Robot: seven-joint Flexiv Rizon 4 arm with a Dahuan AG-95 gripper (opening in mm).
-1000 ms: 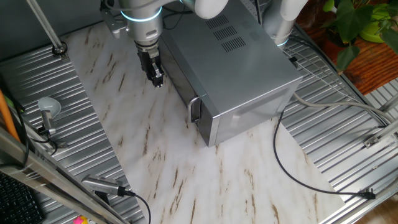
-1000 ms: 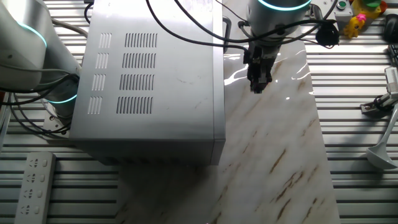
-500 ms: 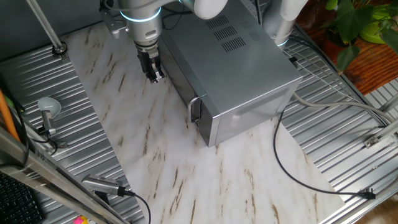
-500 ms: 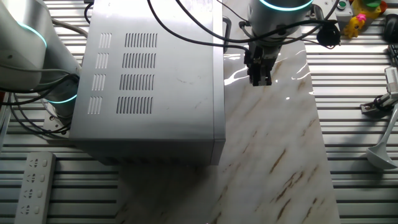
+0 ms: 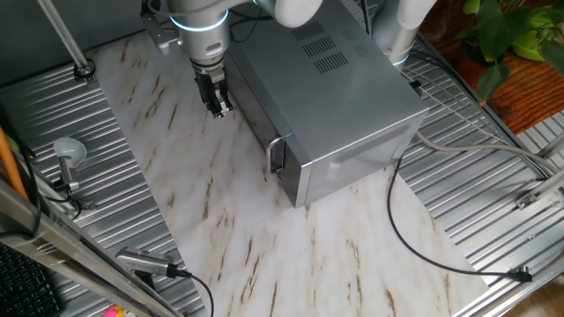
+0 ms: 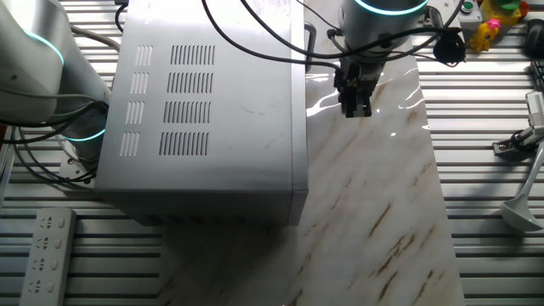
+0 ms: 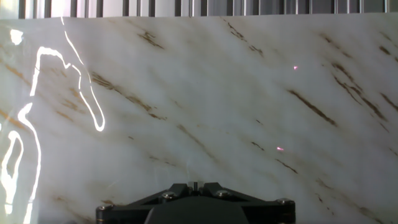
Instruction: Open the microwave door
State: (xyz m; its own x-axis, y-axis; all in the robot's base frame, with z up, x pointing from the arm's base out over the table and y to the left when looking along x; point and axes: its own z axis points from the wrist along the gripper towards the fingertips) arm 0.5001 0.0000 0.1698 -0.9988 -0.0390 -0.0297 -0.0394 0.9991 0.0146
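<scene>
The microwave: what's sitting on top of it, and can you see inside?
Nothing sits on the microwave's vented top. The inside is hidden: the microwave door is shut. The gripper hangs beside it over the marble tabletop, touching nothing.

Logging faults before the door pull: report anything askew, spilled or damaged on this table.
Nothing stands out. The microwave door sits shut and flush, its handle straight. The hand hangs above the bare marble tabletop beside the door, touching nothing. The microwave top is bare. No spill or damage shows.
</scene>
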